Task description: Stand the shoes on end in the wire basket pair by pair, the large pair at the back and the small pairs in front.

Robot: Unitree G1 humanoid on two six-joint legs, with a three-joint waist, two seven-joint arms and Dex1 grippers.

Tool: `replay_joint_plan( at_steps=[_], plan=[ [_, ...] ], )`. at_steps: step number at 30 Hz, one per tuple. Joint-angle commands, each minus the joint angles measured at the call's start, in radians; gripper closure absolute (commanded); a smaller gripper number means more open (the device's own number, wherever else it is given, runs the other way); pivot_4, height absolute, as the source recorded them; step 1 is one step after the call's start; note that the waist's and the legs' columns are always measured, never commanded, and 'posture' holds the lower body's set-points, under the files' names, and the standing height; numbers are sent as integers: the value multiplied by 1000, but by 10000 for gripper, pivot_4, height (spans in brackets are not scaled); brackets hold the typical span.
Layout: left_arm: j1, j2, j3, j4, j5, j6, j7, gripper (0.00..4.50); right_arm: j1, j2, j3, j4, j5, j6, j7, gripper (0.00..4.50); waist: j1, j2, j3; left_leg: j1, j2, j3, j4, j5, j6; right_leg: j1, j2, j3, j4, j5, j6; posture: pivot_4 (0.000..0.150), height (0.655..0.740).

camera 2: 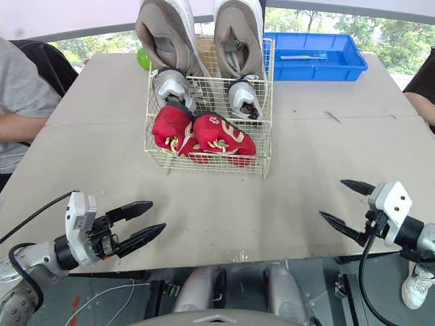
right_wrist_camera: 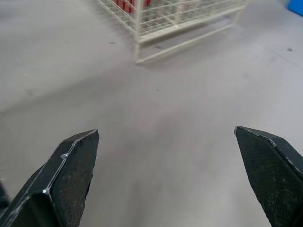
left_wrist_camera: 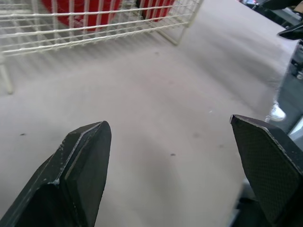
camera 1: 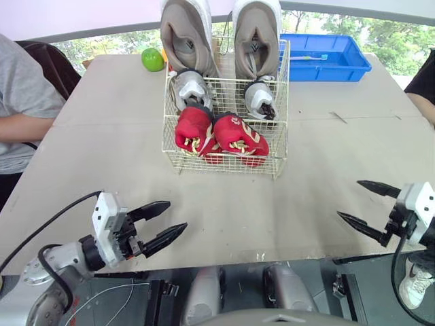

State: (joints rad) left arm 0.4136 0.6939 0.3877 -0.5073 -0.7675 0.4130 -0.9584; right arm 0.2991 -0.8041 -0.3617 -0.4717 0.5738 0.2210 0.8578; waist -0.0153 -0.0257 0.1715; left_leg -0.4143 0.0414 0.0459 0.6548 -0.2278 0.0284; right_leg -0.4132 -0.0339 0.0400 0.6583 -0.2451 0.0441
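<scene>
Between its near edge and the wire basket (camera 1: 281, 115), the worktop (camera 1: 224, 204) lies bare, and a pincer can pass there from either side. The left pincer (camera 1: 177, 216) and the right pincer (camera 1: 349, 199) hang at this strip, well apart, each with its fingers spread.

The basket stands in the middle and is full. Red shoes (camera 1: 221, 139) fill the front, small silver shoes (camera 1: 192, 88) sit behind them, and large grey shoes (camera 1: 187, 37) rise high over the back rim.

There is open worktop on both sides of the basket. A green apple (camera 1: 152, 60) sits near its back left corner, and a blue tray (camera 1: 353, 68) sits just beside its back right corner. A person's arm (camera 1: 24, 125) is at the left edge, and another person (camera 1: 425, 85) is at the right edge.
</scene>
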Motion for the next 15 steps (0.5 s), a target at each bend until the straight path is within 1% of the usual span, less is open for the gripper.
replay_joint_plan(
  at_steps=[1,3,4,7,8,10,11,13,15],
  plan=[
    [1,-16,9,-22,-23,-66,-82,1610,-106,7,47,-173,79,85,-80,662,0,0,0,0,0,0,0,0,0,0,0,0,0,0,0,1500,7400],
    [7,-25,25,-21,-67,-89,-160,1610,-198,17,98,-244,124,173,-163,662,-1,0,0,0,1,0,-1,0,0,-1,0,0,0,0,0,1500,7400],
    [7,-22,27,-20,-60,-98,-170,1610,-257,15,134,-276,114,218,-208,662,1,0,0,0,1,0,-1,0,0,-1,0,0,0,0,0,1500,7400],
    [5,-14,26,-40,-43,-90,-145,1610,-390,38,209,-320,97,283,-290,662,5,0,0,-1,1,0,-2,0,0,-2,0,-1,0,0,-1,1500,7400],
    [6,-18,27,-52,-40,-89,-129,1610,-404,40,221,-326,109,291,-284,662,6,-1,0,-2,0,0,-2,0,0,-2,0,-1,0,1,-3,1500,7400],
    [10,-21,29,-82,-22,-69,-61,1610,-364,36,208,-328,125,315,-273,662,13,-2,0,-2,-1,0,-2,0,0,-2,-1,-1,-2,2,-4,1500,7400],
    [10,-21,31,-95,-7,-63,-27,1610,-310,29,194,-320,100,295,-247,662,18,-3,-1,-2,-1,0,-2,0,0,-1,-1,-2,-2,2,-4,1500,7400],
    [14,-6,50,-116,-43,-14,19,1610,-168,2,142,-289,53,242,-162,662,32,-4,-1,-3,-1,0,-2,-1,2,0,-2,-2,-4,1,-3,1500,7400],
    [19,32,73,-104,-51,43,42,1610,-19,-10,71,-205,-18,170,-98,662,31,-4,-1,-3,-2,1,-2,-2,4,0,-2,-2,-5,0,-1,1500,7400]
  ],
)
